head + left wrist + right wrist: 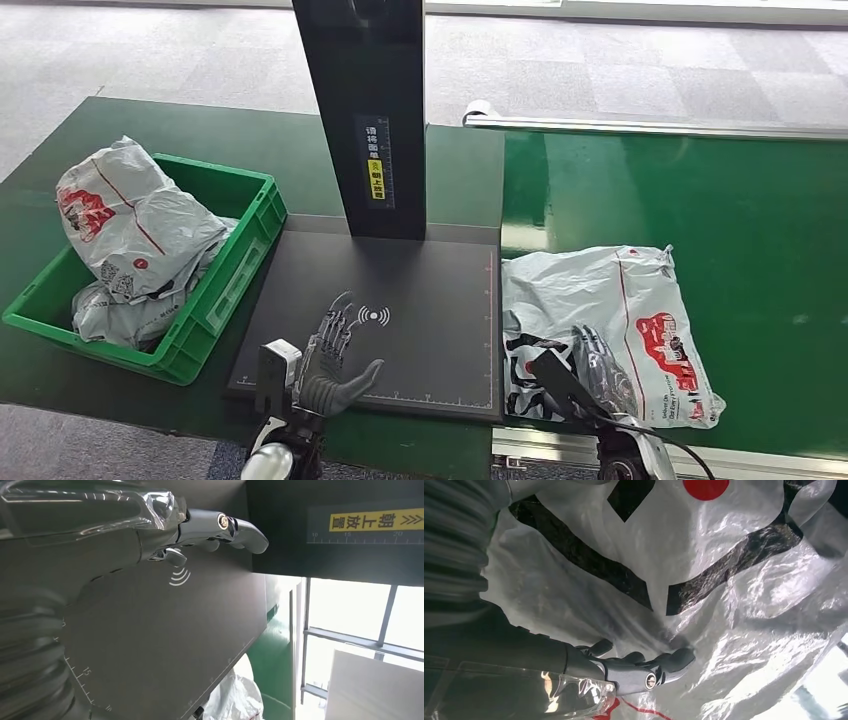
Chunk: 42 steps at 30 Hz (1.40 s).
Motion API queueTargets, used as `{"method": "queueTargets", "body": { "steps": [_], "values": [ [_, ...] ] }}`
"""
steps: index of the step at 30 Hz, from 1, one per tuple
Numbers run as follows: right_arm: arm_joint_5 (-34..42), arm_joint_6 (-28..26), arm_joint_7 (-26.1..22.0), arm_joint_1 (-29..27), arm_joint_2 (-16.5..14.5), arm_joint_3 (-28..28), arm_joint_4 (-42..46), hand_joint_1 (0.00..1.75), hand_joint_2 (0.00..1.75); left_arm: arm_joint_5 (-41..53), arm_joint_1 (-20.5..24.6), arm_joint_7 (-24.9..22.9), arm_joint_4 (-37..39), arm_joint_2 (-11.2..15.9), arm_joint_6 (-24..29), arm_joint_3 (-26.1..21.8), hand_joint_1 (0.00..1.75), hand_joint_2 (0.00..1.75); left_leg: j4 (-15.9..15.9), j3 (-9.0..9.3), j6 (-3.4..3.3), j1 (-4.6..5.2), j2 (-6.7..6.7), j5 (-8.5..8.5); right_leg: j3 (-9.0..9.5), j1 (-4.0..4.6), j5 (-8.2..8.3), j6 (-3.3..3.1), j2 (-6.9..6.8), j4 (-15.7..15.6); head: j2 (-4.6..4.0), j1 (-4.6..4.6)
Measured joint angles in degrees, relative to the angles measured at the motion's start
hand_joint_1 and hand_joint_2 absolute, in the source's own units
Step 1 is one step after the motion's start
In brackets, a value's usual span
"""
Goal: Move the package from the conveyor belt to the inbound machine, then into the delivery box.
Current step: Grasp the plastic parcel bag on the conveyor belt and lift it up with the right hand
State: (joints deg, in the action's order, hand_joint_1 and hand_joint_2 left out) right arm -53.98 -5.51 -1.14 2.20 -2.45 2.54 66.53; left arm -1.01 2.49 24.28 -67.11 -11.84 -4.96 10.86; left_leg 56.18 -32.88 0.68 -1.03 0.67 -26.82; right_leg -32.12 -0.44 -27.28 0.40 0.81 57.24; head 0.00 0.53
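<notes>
Below, grey carpet; left hand [335, 352] fingers spread over black scanner plate [430, 310], right hand [598, 368] fingers on package [610, 310].

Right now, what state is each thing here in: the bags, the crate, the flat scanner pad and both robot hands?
White plastic package: lying flat on the green conveyor belt, not lifted.
Right hand: fingers resting on that package; grip unclear.
Left hand: open, empty, above the dark scanner pad.
Dark scanner pad: bare, no package on it.
Green plastic crate: heaped with white bags.
</notes>
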Motion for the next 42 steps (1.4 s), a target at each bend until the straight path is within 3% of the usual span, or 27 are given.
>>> {"method": "queueTargets", "body": {
  "steps": [4, 23, 33, 42],
  "values": [
    [-0.8, -1.4, -0.2, 2.0, -0.2, 0.0, -4.4, 1.75, 1.75, 0.0, 0.1, -0.1, 0.0, 0.2, 0.3, 0.0, 0.00, 1.75, 0.0, 0.01, 0.00, 0.00, 0.01, 0.01, 0.02, 0.00, 0.00, 0.00, -0.01, 0.0, 0.00, 0.01],
    [-0.8, -1.3, -0.8, 2.7, -1.5, 0.0, -5.2, 1.75, 1.75, 1.0, -0.7, -0.2, -0.3, 0.5, 1.0, -0.3, 0.00, 1.75, 0.0, 0.02, 0.00, 0.00, 0.02, 0.00, 0.03, 0.00, 0.00, 0.00, -0.01, 0.0, 0.00, 0.00],
    [0.5, -2.5, -0.4, -3.2, -2.1, -0.4, 12.1, 1.75, 1.75, 1.7, -2.3, -0.8, -2.3, 0.5, 1.4, -1.6, 0.00, 1.75, 0.0, -0.06, 0.01, 0.00, 0.04, -0.02, -0.04, 0.00, -0.02, 0.00, -0.02, 0.0, 0.00, 0.00],
    [0.5, -2.5, -0.4, -4.2, -2.1, -0.5, 16.2, 1.75, 1.75, 1.8, -2.5, -0.8, -2.8, 0.5, 1.4, -1.9, 0.00, 1.75, 0.0, -0.04, 0.00, 0.00, 0.05, -0.01, -0.02, 0.00, -0.01, 0.01, -0.03, 0.0, 0.00, 0.01]
  ]
}}
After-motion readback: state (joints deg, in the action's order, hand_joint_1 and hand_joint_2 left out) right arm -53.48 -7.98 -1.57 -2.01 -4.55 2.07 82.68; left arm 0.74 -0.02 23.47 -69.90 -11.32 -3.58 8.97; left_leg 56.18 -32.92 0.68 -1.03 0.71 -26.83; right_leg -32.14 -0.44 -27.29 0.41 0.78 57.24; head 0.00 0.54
